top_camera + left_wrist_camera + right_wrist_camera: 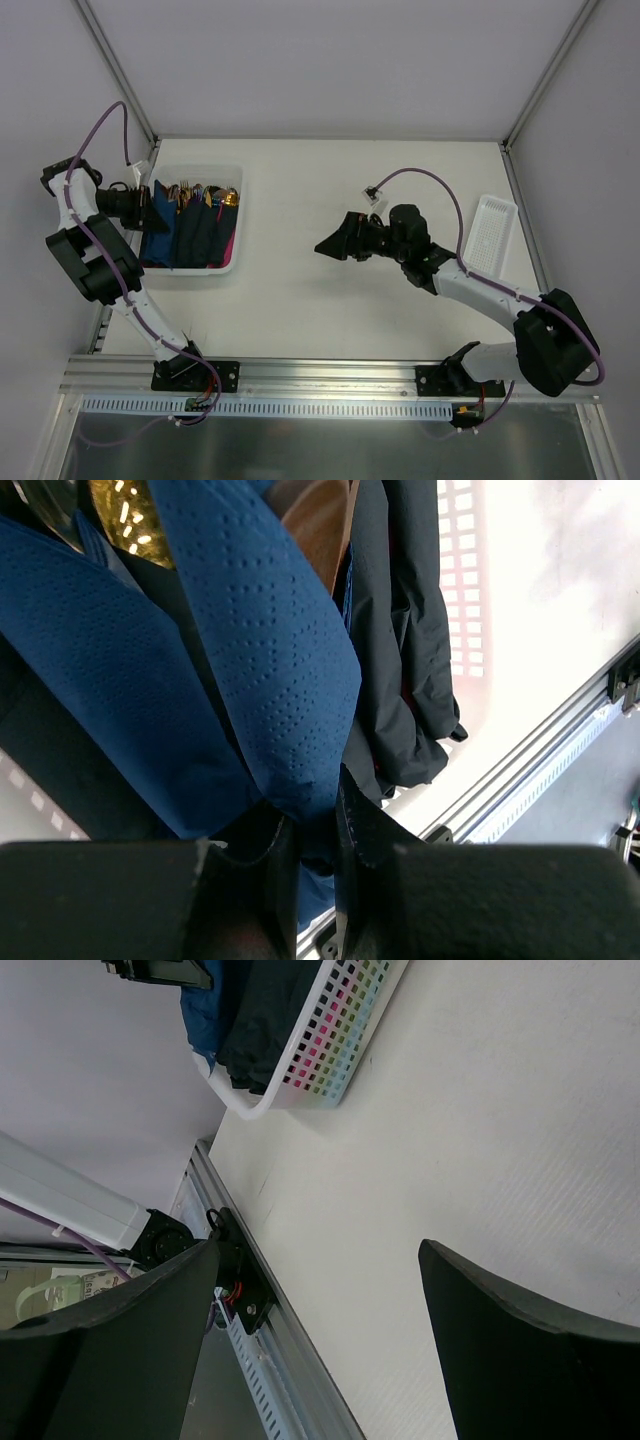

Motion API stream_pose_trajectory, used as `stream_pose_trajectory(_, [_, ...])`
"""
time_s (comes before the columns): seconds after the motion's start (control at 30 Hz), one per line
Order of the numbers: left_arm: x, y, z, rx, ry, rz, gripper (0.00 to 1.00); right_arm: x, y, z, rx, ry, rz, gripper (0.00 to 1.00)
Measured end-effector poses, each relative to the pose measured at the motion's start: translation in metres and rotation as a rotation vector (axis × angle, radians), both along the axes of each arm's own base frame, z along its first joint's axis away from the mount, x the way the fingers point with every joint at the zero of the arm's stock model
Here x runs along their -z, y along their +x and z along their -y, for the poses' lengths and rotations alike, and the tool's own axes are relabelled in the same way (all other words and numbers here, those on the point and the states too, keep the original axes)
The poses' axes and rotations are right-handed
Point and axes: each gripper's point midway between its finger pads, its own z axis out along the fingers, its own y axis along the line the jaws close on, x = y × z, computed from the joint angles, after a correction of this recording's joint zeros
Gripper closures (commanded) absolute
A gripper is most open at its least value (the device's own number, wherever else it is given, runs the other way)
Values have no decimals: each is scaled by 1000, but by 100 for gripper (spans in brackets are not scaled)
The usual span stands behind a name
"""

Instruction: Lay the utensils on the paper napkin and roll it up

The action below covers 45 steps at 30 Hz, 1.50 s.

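The paper napkin (270,650), navy blue with a dotted emboss, hangs from my left gripper (315,820), which is shut on its upper end. In the top view my left gripper (150,210) is at the left end of the white basket (240,200), with the paper napkin (160,238) beside it. Gold utensils (205,193) stand at the basket's far side, and one shiny gold piece (125,515) shows behind the napkin. My right gripper (335,245) hovers open over the middle of the table, jaws (320,1246) wide with nothing between them.
More dark napkins (405,660) and a pink one (230,248) lie in the basket. A white perforated tray (490,235) sits at the table's right edge. The aluminium rail (290,1360) runs along the near edge.
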Motion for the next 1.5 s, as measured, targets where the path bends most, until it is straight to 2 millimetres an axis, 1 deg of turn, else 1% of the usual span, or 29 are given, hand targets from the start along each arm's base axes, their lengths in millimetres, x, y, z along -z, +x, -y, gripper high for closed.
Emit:
stream_pose_trajectory(0.23, [7,-1,6,3,-23,-35,100,4,0,-1,-7,-2,-10,15])
stream_pose_trajectory(0.53, [28,2,10,-41,-89,-139,100,5,2,0,-5,0,-13,15])
stream_pose_trajectory(0.67, [30,3,11,-52,-87,-154,99,6,2,0,-8,0,-17,14])
stream_pose_trajectory(0.77, [32,4,10,-71,-87,-167,95,6,2,0,-10,0,-19,14])
stream_pose_trajectory(0.83, [33,5,9,-86,-80,-180,89,6,2,0,-12,0,-19,15])
stream_pose_trajectory(0.9, [36,5,7,-103,-72,-192,82,6,2,0,-14,1,-20,15])
stream_pose_trajectory(0.93, [37,6,6,-109,-65,-194,76,6,1,0,-15,1,-20,15])
stream_pose_trajectory(1.03, [40,8,4,-116,-41,-196,65,6,1,0,-17,2,-20,15])
stream_pose_trajectory(1.07, [41,8,4,-118,-39,-197,63,6,1,0,-17,1,-21,14])
stream_pose_trajectory(1.3, [38,8,4,-125,2,-189,58,6,2,1,-18,4,-22,15])
stream_pose_trajectory(1.37, [35,10,1,-129,23,-174,58,6,3,2,-15,4,-23,14])
stream_pose_trajectory(1.5, [29,14,-6,-139,80,-131,53,6,3,3,-16,5,-24,14])
